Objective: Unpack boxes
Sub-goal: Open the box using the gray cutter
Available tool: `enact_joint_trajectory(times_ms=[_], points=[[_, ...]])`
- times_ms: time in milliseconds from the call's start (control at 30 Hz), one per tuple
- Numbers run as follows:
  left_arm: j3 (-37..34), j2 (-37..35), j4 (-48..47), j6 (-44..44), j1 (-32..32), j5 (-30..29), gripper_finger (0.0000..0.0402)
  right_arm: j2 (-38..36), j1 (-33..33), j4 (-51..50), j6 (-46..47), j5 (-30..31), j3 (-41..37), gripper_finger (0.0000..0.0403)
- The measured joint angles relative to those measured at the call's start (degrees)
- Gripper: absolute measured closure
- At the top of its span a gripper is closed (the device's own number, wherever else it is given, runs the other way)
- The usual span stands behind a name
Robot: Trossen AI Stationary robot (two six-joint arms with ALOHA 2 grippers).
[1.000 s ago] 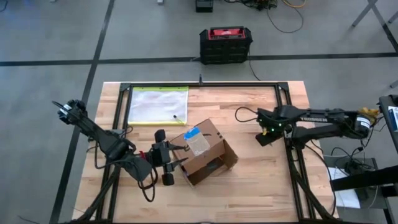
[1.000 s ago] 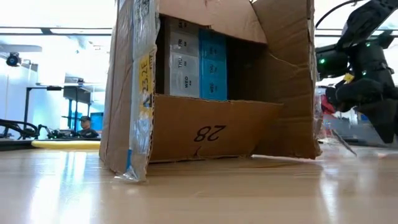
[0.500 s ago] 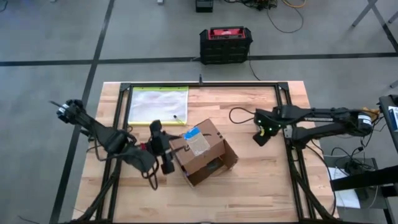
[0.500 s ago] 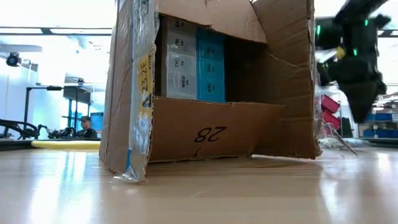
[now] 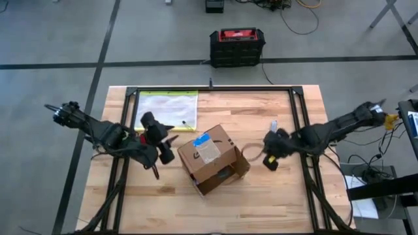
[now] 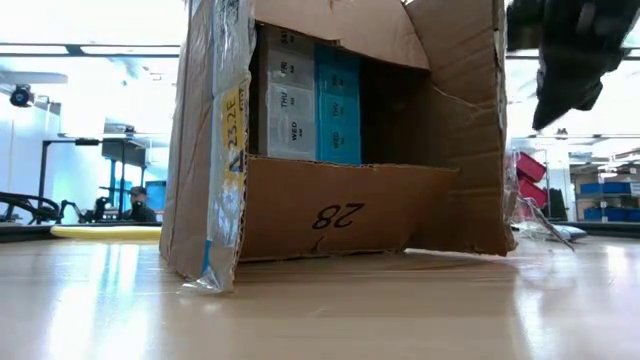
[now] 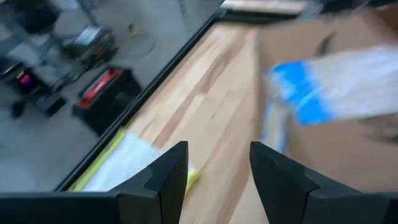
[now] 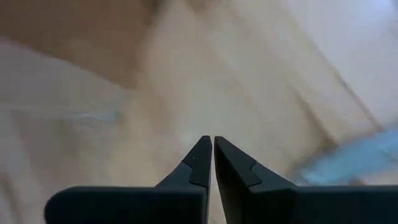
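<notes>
Both arms had shifted: the left gripper (image 5: 163,142), fingers parted and empty, backed off the box (image 5: 213,160), while the right gripper (image 5: 271,158), clenched on nothing, rose close beside it and, seemingly, might knock it askew.

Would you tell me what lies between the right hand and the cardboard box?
In the high view, only bare wooden table separates the shut right hand from the cardboard box; a thin loop of cable curves over that gap.

Even overhead light; wrist views blurred, probably motion.
</notes>
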Motion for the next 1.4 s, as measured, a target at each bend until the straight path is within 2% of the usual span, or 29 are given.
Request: enact_joint_trajectory(times_ms=[133,233,333,500,633,767,900,1100,1400], points=[[-7.69,-0.28,2.94,-1.30,3.17,2.51,0.0244,5.82,9.45,10.61,0.24,6.91,0.00,0.0403],[-14.68,-0.28,9.22,0.27,6.15,6.40,0.0244,12.50,12.30,14.62,-0.47,12.13,0.00,0.0403],[-21.67,-1.43,15.92,2.08,8.08,9.64,0.0244,19.24,12.69,19.16,-2.55,15.90,0.02,0.0403],[-32.12,-4.94,27.17,3.59,8.08,14.04,0.0242,27.47,12.68,26.97,-11.29,18.06,2.76,0.0403],[-40.64,-6.26,40.24,4.06,8.18,16.10,0.0238,32.39,11.27,28.23,-17.66,18.59,7.85,0.0403],[-47.88,-4.56,55.03,5.09,8.17,17.37,0.0239,36.50,9.26,28.19,-22.41,18.52,13.89,0.0403],[-50.44,-1.72,64.91,6.17,8.11,19.99,0.0244,39.46,7.04,27.67,-26.44,17.73,18.98,0.0403],[-50.56,1.14,66.00,5.43,8.09,21.38,0.0244,40.72,4.99,25.69,-29.77,17.71,23.72,0.0403],[-50.67,1.32,69.07,5.44,8.07,22.23,0.0245,40.50,1.77,25.23,-30.58,18.84,23.93,0.0403]])
